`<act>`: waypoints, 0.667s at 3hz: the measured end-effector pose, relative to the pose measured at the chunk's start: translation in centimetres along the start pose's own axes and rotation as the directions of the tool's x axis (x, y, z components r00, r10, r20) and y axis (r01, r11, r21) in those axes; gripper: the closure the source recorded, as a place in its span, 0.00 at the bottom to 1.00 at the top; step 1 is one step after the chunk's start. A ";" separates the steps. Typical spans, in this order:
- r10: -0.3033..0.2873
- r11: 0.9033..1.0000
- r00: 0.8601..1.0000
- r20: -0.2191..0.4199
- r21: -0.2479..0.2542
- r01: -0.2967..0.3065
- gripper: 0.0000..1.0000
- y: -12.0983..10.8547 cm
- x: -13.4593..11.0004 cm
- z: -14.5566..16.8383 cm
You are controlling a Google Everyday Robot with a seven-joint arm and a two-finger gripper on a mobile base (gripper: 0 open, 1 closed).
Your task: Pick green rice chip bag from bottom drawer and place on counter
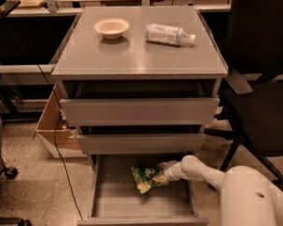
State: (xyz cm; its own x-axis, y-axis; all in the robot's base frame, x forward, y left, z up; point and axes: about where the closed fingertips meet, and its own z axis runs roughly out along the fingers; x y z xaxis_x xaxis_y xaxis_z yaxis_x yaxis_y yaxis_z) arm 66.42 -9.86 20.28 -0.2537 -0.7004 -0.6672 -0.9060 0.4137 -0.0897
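Observation:
The green rice chip bag [145, 178] hangs crumpled from my gripper in the open bottom drawer [118, 202], near its back right. My gripper [161, 172] reaches into the drawer from the right on a white arm and sits right at the bag's right edge, holding it. The grey counter [132, 55] tops the cabinet above.
A cream bowl [112, 28] and a clear plastic bottle [170, 34] lying on its side sit on the counter. Two wider drawers [139, 110] are partly pulled out above the bottom one. A black chair [262, 98] stands at right, a cardboard box [54, 126] at left.

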 end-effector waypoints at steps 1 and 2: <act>-0.014 0.997 0.999 -0.033 0.070 0.017 1.00 -0.7 -1.8 -4.7; -0.007 0.996 0.995 -0.101 0.090 0.016 1.00 0.1 -3.2 -8.4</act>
State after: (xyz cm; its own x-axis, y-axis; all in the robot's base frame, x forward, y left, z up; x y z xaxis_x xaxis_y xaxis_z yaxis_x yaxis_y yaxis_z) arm 64.31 -12.46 28.59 -0.2802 -0.7586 -0.5882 -0.8759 0.4528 -0.1667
